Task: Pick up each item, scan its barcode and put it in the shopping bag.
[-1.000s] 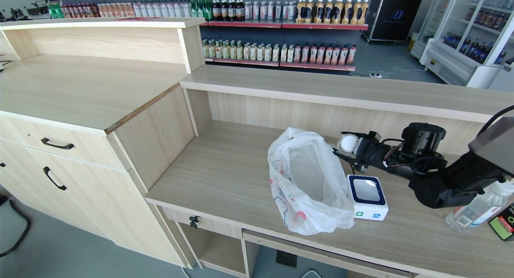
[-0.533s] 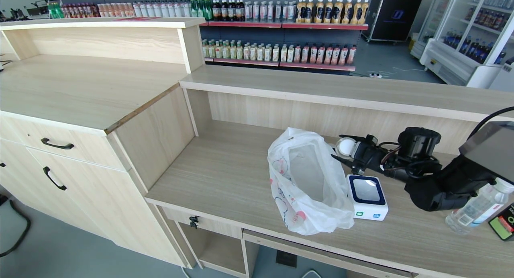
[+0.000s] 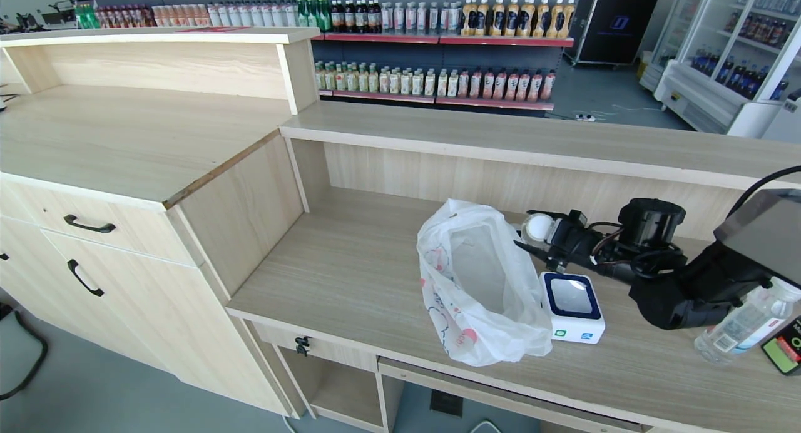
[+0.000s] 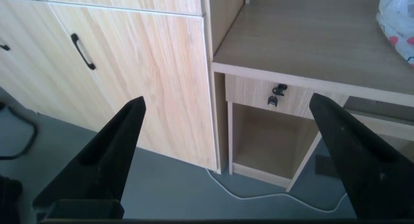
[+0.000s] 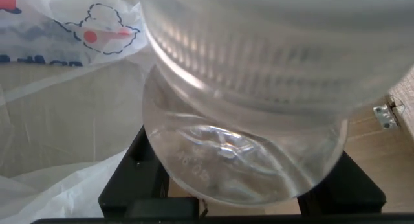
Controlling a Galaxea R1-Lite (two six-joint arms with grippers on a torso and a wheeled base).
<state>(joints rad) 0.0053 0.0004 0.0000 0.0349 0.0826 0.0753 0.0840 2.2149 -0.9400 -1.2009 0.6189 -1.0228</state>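
Note:
My right gripper (image 3: 537, 234) is shut on a clear plastic bottle (image 3: 538, 227) with a white end, held sideways just right of the mouth of the white shopping bag (image 3: 475, 283). In the right wrist view the bottle (image 5: 246, 107) sits between the black fingers (image 5: 132, 182), with the bag's (image 5: 58, 114) printed plastic right behind it. A white barcode scanner (image 3: 572, 308) with a dark window lies on the counter below and in front of the gripper. My left gripper (image 4: 223, 166) hangs open, high up, facing the counter drawer (image 4: 278, 98), holding nothing.
A second clear water bottle (image 3: 744, 323) stands at the counter's right end beside a black and green device (image 3: 785, 351). The counter's back wall (image 3: 500, 183) rises behind the bag. Cabinet doors with black handles (image 3: 84, 276) stand to the left.
The right gripper with the bottle shifted slightly left and down toward the bag's mouth, then held almost still. The bag and scanner stayed put.

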